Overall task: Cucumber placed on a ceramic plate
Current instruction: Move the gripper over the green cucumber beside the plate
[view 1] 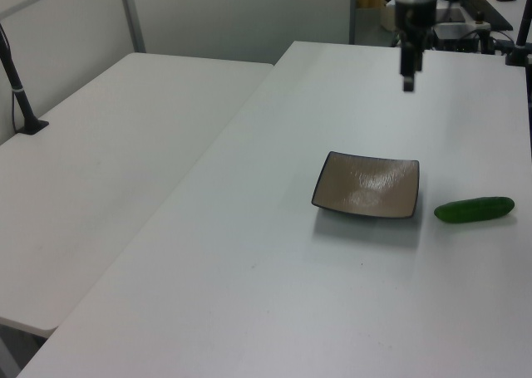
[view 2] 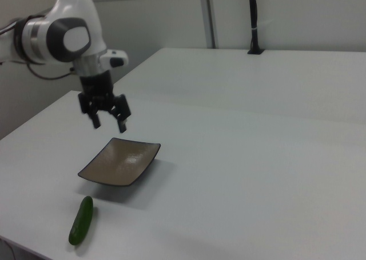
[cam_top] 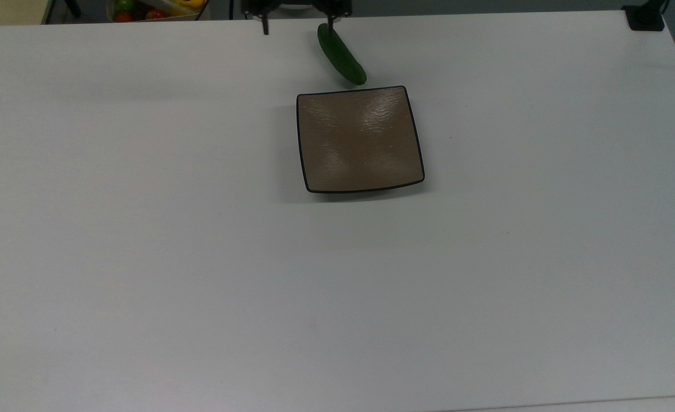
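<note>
Nothing is done yet: the cucumber (view 2: 82, 220) lies on the worktop (view 2: 240, 180) just beside the bare ceramic plate (view 2: 120, 162), while the gripper (view 2: 108, 122) hangs above, fingers spread and empty

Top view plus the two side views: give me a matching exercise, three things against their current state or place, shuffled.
Things:
1. cucumber
2. ceramic plate
3. gripper

States:
A. open, up in the air, holding nothing
B. square, brown, nothing on it
C. lying on the white table just off the plate's rim

Pairs: 1-C, 2-B, 3-A
</note>
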`<state>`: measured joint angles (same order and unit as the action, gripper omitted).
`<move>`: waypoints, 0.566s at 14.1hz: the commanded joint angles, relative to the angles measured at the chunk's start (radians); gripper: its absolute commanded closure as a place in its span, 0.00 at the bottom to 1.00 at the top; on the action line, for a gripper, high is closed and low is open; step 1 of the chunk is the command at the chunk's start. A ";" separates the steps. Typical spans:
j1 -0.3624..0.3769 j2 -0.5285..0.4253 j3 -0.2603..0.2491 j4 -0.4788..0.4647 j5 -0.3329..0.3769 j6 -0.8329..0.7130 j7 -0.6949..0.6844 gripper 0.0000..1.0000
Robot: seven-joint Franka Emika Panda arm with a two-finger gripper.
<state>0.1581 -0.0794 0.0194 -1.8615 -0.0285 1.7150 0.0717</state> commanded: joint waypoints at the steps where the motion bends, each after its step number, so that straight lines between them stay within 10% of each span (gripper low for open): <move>1: 0.059 -0.144 0.019 -0.273 0.013 0.064 -0.116 0.00; 8: 0.144 -0.175 0.030 -0.546 0.013 0.233 -0.141 0.00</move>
<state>0.2823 -0.2255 0.0499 -2.2934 -0.0285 1.8663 -0.0248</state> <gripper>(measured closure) 0.000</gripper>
